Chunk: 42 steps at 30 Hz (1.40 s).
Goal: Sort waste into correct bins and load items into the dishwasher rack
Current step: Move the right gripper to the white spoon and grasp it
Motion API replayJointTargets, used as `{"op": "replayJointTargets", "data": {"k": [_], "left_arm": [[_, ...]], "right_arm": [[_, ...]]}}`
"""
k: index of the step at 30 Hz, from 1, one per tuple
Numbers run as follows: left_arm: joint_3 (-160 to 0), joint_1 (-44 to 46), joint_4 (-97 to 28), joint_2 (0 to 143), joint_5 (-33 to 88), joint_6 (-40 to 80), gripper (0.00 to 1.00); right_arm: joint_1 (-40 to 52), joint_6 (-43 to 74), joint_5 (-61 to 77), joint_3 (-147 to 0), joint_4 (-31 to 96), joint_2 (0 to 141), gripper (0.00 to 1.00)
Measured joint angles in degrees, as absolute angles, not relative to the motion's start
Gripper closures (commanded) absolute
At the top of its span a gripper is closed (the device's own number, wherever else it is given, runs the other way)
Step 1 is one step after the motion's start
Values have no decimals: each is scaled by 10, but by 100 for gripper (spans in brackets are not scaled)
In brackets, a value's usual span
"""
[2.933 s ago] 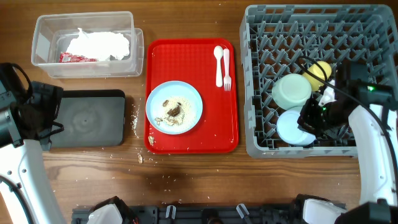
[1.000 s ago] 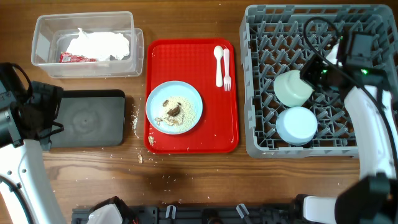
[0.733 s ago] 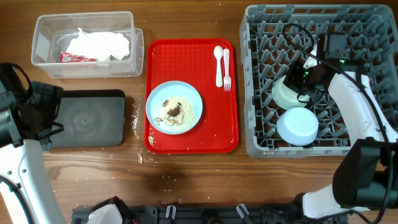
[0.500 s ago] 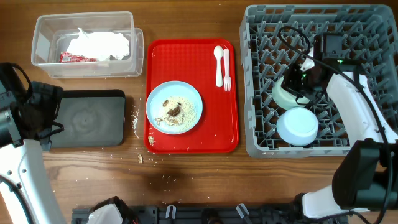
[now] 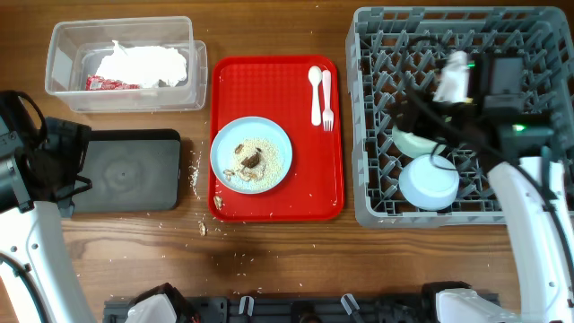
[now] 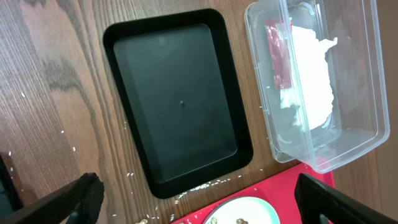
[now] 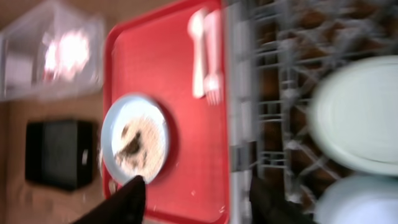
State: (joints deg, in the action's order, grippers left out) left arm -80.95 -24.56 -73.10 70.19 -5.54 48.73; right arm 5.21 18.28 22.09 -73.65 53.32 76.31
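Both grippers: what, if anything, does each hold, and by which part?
Nothing is held. The left gripper and the right gripper each stand open, with nothing between their fingers.

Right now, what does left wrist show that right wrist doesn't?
Only left wrist: loose crumbs on the wooden table beside the shallow black rectangular tray. Only right wrist, though blurred: white plastic spoon and white plastic fork on the flat red tray, plus the grey plastic dishwasher rack holding the mint-green bowl and light blue bowl. Both: black tray, clear plastic rectangular tub with white napkins, red tray, and pale blue round plate, only its edge in left wrist.
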Motion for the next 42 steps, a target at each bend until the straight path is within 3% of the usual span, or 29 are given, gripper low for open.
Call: {"op": "replayJointTargets", "data": {"k": [6, 9, 12, 16, 18, 20, 25, 42], "left_arm": [[-809, -246, -731, 702, -55, 487, 0], [-809, -246, -731, 702, -56, 487, 0], [-809, -246, -731, 702, -55, 487, 0], [-809, -246, -731, 702, -55, 487, 0], [-809, -246, -731, 702, -55, 487, 0], [-809, -246, -731, 702, -55, 487, 0], [-809, -246, -731, 702, -55, 487, 0], [-809, -246, -731, 702, -55, 487, 0]], "right_arm": [[215, 190, 173, -774, 531, 819, 30], [236, 192, 156, -876, 606, 887, 26], [239, 180, 129, -1071, 728, 1013, 24], [239, 179, 99, -1191, 719, 1125, 25], [239, 190, 85, -1199, 675, 1169, 26], [239, 212, 67, -1199, 634, 1211, 35], [240, 260, 13, -1199, 557, 1273, 44], [263, 298, -79, -1199, 526, 1412, 47]]}}
